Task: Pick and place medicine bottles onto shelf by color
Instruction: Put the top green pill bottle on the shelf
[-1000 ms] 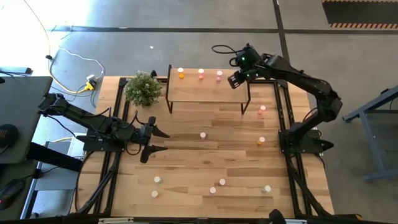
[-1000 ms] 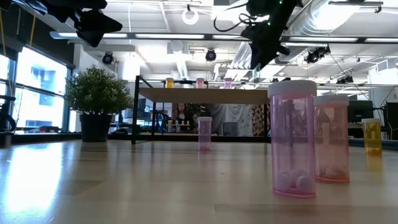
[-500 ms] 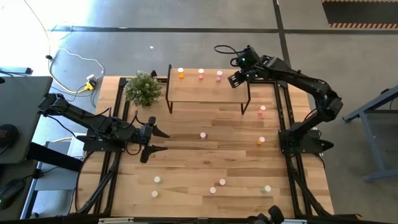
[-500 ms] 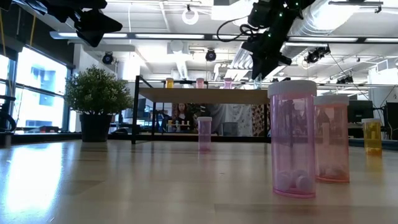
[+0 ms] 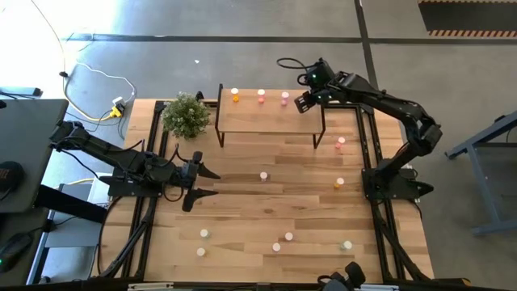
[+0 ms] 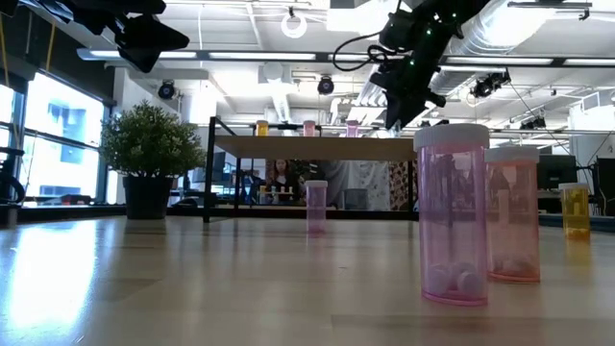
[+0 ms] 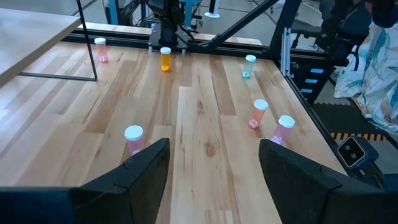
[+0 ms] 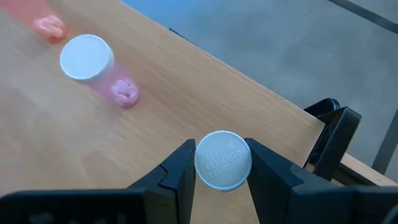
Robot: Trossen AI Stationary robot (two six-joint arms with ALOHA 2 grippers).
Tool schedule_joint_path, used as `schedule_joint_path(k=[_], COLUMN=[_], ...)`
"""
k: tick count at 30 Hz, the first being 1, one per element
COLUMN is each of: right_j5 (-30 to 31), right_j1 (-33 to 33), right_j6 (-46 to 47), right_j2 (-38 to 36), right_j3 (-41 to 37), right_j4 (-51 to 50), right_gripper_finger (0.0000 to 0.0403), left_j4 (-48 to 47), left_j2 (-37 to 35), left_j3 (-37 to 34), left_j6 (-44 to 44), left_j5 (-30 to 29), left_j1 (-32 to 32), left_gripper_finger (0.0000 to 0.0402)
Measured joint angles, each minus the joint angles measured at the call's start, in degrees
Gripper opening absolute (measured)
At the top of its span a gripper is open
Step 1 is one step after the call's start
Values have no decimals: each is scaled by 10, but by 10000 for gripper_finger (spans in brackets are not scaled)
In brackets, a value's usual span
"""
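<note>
Wooden planks are forming the tabletop (image 5: pixel 266 202), framed by black rails, with a grey concrete floor showing around it from above. Near the far edge, the shelf (image 5: pixel 271 117), a light wood platform on black legs, is standing beside a green potted plant (image 5: pixel 185 114).

Three medicine bottles are sitting in a row along the shelf's far edge: an orange bottle (image 5: pixel 235 95), a light pink bottle (image 5: pixel 261 96) and a deep pink bottle (image 5: pixel 284 98). Other white-capped bottles are standing scattered on the tabletop: one pink bottle (image 5: pixel 263 175) near the middle, two by the right rail, and several along the near edge. In the low view, a tall pink bottle (image 6: pixel 452 214) is looming closest to the camera, with pills lying at its bottom.

The right gripper (image 5: pixel 305 103) is hovering over the shelf's right end, just beside the deep pink bottle. Its wrist view is showing the two dark fingers (image 8: pixel 179 171) pressing against either side of a white-capped bottle (image 8: pixel 222 160), clamping it above the shelf top.

The left gripper (image 5: pixel 202 185) is waiting above the tabletop's left side, well apart from the shelf. Its fingers (image 7: pixel 144 167) are standing wide apart with nothing between them, facing across the planks toward the scattered bottles.
</note>
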Motion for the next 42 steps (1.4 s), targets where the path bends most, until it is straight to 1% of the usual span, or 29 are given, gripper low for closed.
schedule_joint_path(k=[15, 20, 23, 36, 39, 42], right_j5=[0, 19, 20, 19, 19, 19], right_j1=[0, 0, 0, 0, 0, 0], right_j6=[-13, -15, -29, -27, -25, -25], right_j2=[0, 0, 0, 0, 0, 0], right_j3=[0, 0, 1, 1, 1, 1], right_j4=[-4, -12, -13, -12, -12, -12], right_gripper_finger=[114, 114, 114, 114, 118, 132], left_j4=[0, 0, 0, 0, 0, 0], left_j2=[0, 0, 0, 0, 0, 0], left_j3=[0, 0, 0, 0, 0, 0], left_j6=[0, 0, 0, 0, 0, 0], left_j5=[0, 0, 0, 0, 0, 0], left_j1=[0, 0, 0, 0, 0, 0], left_gripper_finger=[239, 239, 239, 239, 239, 239])
